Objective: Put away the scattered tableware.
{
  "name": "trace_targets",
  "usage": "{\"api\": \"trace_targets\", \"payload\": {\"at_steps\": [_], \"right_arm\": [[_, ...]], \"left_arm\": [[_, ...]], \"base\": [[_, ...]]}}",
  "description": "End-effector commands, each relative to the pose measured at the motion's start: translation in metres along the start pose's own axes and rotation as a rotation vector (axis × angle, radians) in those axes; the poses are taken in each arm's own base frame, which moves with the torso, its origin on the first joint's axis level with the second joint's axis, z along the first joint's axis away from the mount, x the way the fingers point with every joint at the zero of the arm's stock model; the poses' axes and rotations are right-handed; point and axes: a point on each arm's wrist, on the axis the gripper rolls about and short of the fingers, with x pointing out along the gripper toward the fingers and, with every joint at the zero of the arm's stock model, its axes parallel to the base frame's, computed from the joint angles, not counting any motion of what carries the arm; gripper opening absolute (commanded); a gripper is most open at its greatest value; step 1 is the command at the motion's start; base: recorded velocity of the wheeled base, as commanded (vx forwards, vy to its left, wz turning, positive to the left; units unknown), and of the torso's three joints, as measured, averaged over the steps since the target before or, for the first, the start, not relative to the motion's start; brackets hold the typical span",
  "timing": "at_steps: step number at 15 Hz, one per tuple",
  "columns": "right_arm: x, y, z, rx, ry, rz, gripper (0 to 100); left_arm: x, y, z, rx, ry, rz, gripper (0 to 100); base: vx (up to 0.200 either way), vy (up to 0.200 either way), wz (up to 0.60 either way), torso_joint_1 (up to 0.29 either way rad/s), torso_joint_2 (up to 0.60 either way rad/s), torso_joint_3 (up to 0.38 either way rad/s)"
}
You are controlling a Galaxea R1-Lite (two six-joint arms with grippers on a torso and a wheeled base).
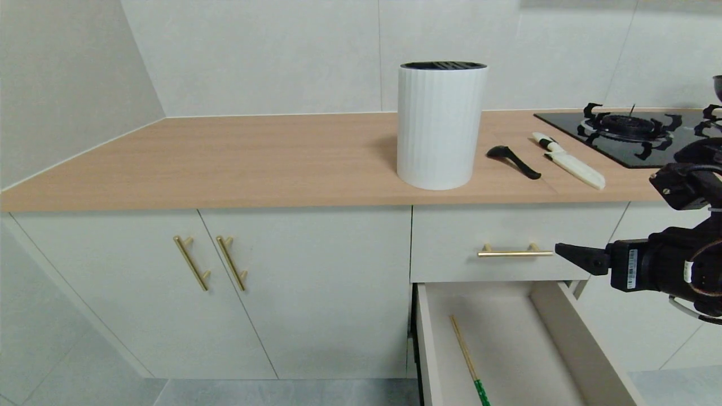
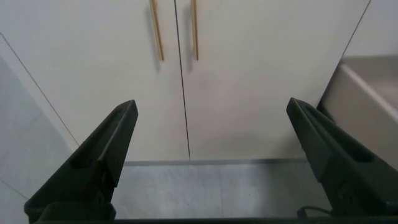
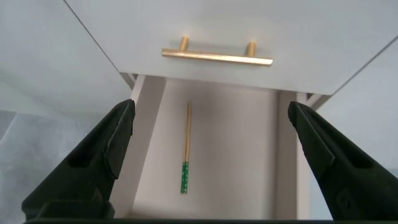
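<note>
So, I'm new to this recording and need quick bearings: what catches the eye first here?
A tall white ribbed holder stands on the wooden counter, with a black spoon and a white knife lying to its right. Below them a drawer stands open with a chopstick inside, and the right gripper hovers open just above it.

Utensil holder (image 1: 440,127) standing on the desk (image 1: 254,163), spoon (image 1: 512,160) just right of it, knife (image 1: 568,167) right of the spoon, stove (image 1: 626,135) at the far right, below, an open drawer (image 1: 572,338) — a chopstick (image 1: 467,358) lying inside, cabinet doors (image 1: 304,293) to its left.
</note>
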Motion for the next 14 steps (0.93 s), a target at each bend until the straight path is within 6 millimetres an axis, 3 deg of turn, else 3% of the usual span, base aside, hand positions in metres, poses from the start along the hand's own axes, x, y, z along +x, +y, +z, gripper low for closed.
{"api": "trace_targets", "payload": {"at_steps": [1,9,14], "right_arm": [[0.001,0.0,-0.001,-0.001,0.005,0.0,100],[0.003,0.0,-0.003,-0.012,0.017,0.001,100],[0.01,0.0,-0.017,-0.105,0.074,0.001,100]], "left_arm": [[0.0,0.0,0.0,0.0,0.0,0.001,100],[0.0,0.0,0.0,0.0,0.0,-0.001,100],[0.0,0.0,0.0,0.0,0.0,0.001,100]], "base": [[0.0,0.0,0.0,0.173,-0.48,-0.295],[0.0,0.0,0.0,0.194,-0.48,-0.289],[0.0,0.0,0.0,0.16,-0.38,-0.219]]}}
